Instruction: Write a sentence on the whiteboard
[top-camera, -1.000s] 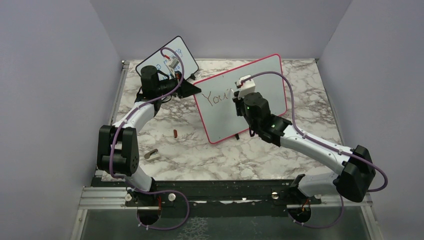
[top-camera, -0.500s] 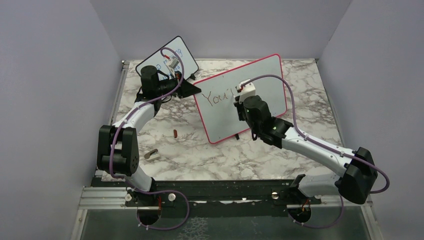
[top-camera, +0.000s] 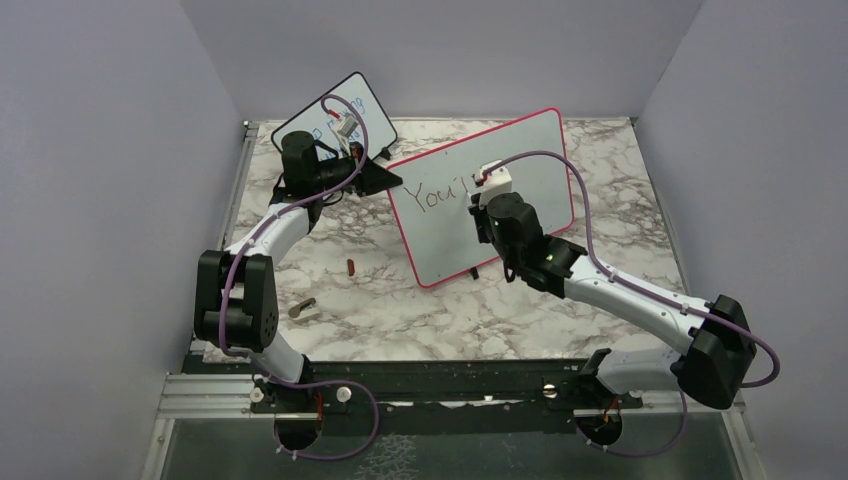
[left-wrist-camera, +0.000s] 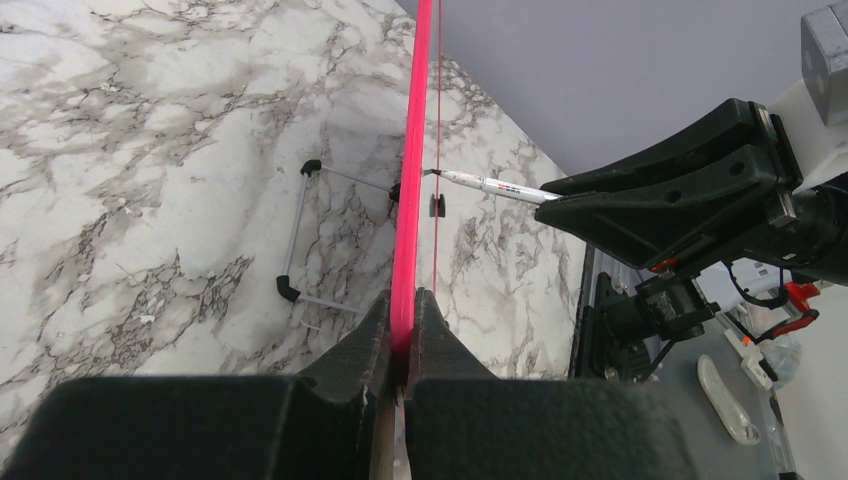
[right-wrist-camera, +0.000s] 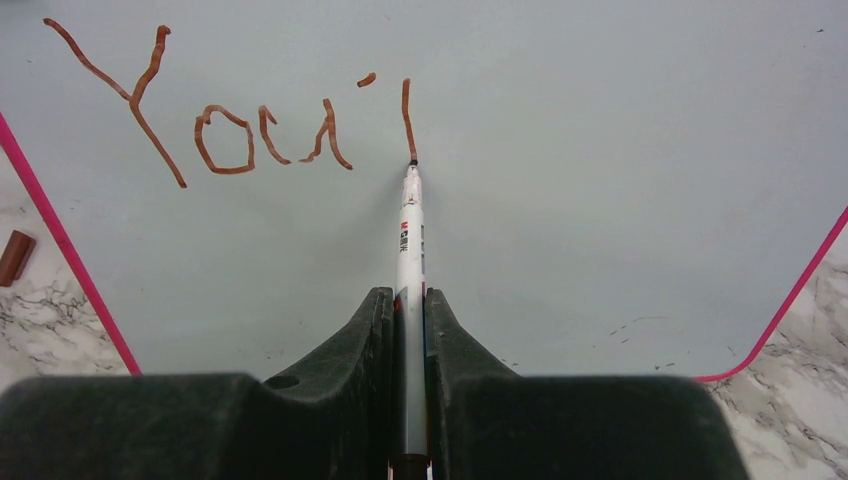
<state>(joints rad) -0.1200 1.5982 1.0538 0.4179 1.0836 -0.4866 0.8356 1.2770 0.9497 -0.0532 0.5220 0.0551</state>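
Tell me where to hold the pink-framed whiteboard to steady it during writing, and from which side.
Grip the whiteboard by its pink frame near the upper left corner, coming edge-on from the left, one jaw on each face. It stands propped on small feet, and its thin rim fits between the jaws and leaves the writing face free. The left gripper clamps it this way.

Whiteboard smooth, glossy; tabletop marble-look; right claw matt blk plastic.

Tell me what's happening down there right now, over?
Left tool shut on whiteboard edge. Right tool shut on marker, tip touching board. Sentence so far: "You'" plus one stroke. Nothing blocking.
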